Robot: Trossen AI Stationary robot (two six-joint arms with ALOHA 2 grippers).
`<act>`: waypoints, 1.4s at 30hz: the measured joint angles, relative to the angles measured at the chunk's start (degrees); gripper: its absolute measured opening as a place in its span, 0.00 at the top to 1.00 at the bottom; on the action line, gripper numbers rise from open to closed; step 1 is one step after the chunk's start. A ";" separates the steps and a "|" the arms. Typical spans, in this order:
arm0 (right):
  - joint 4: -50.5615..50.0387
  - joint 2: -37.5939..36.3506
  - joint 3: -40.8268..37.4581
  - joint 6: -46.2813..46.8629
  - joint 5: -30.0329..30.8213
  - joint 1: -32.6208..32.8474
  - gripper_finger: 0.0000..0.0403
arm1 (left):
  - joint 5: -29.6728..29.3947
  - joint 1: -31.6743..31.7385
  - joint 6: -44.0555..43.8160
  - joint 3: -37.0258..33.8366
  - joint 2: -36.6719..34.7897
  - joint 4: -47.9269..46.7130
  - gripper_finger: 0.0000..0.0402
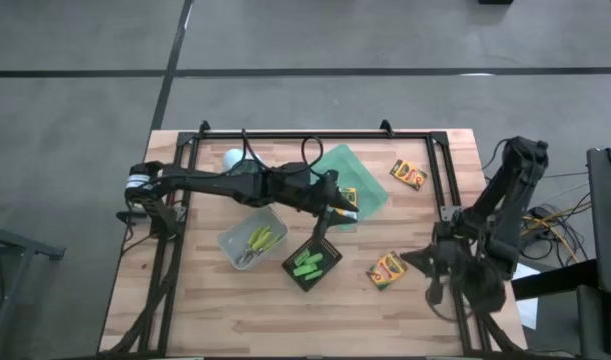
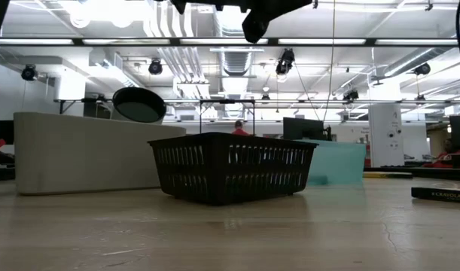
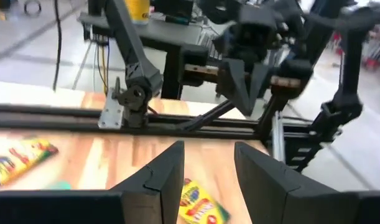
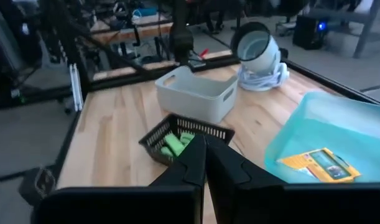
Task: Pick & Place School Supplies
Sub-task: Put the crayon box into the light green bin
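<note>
The left gripper (image 3: pixel 208 177) has its jaws parted and empty; a crayon box (image 3: pixel 199 205), partly hidden, lies on the desk (image 1: pixel 215 300) below their gap. The right gripper (image 4: pixel 205 162) has its jaws closed on nothing; past them, green markers (image 4: pixel 176 144) half show inside a black basket (image 4: pixel 196 129).

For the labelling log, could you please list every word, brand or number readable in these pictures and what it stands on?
"CRAYOLA CR", cut off by the picture's edge: side of the crayon box lying flat on the table, low view.
Print on the other crayon boxes: too blurred to read.
Nothing else is legible.
</note>
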 joint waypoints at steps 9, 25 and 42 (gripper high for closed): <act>-0.04 10.99 0.07 13.59 3.79 0.94 0.98 | 0.00 -0.30 -6.84 3.47 0.11 -0.87 0.63; -10.87 16.16 0.11 33.56 -4.07 2.62 0.98 | 0.00 -0.56 -10.30 4.07 0.13 -5.55 0.63; -19.35 17.86 0.04 46.77 -14.11 3.95 0.98 | 10.38 -3.13 -19.07 16.52 17.09 -1.40 0.63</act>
